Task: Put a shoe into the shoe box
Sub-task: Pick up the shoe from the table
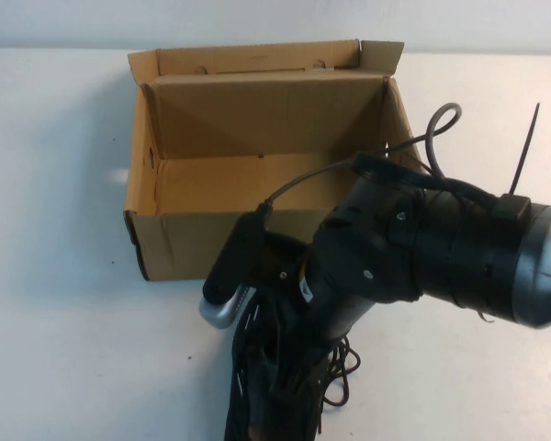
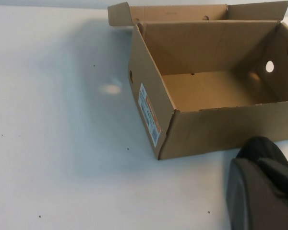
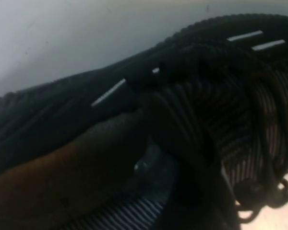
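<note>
The shoe (image 1: 275,386) sits on the table (image 1: 64,322) just in front of the box (image 1: 179,241), on the robot's side, laces trailing off to one side. The right gripper (image 1: 289,354) is down on top of it, which makes sense — it has to grab the shoe from above to lift it over the near wall. In the right wrist view the knit upper and white side slits of the shoe (image 3: 192,96) fill nearly everything, so the camera is pressed right up against it. Can't tell how the jaws stand though; the arm's bulk hides them from above and the wrist view is too dark and close to say whether they've got hold of anything.

The box stands open with its flap lid (image 1: 257,57) folded back on the far side, so the inside is bare and ready — my guess is that's why the shoe is staged so close to the front wall, short hop.

The left gripper shows only at the lower right of its own wrist view; its wrist camera just looks across at the box (image 2: 201,129), so that arm seems parked off to the left.
</note>
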You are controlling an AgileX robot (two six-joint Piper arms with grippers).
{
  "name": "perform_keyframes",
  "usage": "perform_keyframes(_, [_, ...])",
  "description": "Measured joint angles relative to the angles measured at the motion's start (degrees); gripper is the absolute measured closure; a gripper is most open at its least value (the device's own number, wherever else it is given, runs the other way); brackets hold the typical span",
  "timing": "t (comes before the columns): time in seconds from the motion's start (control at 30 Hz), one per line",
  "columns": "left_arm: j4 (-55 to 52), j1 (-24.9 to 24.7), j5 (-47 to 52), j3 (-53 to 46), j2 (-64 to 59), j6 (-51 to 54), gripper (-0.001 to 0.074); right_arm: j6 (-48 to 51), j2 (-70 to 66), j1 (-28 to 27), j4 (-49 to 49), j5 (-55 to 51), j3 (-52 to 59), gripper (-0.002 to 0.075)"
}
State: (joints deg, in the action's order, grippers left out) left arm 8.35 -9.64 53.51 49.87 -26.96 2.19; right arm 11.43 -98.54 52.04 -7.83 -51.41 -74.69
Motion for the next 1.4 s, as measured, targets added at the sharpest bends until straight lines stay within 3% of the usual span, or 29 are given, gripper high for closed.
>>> perform_keyframes(0.57, [0.0, 0.0, 0.0, 0.03, 0.0, 0.0, 0.0736, -2.29, -5.26, 0.0, 2.01, 1.3, -0.41, 0.0324])
perform_keyframes(0.67, [0.0, 0.0, 0.0, 0.03, 0.0, 0.0, 0.0736, -4.05, -5.82, 0.43, 0.71, 1.29, -0.68, 0.0391])
perform_keyframes(0.83, [0.0, 0.0, 1.06, 0.03, 0.0, 0.0, 0.0736, -4.65, -6.15, 0.37, -0.34, -1.21, -1.74, 0.0632])
perform_keyframes(0.9, [0.0, 0.0, 1.66, 0.03, 0.0, 0.0, 0.0736, -4.65, -6.36, 0.37, -0.85, -3.33, -3.12, 0.0682])
perform_keyframes(1.4, [0.09, 0.0, 3.42, 0.03, 0.0, 1.41, 0.0736, -6.44, -7.76, 0.17, 12.86, -18.92, -23.58, 0.0727])
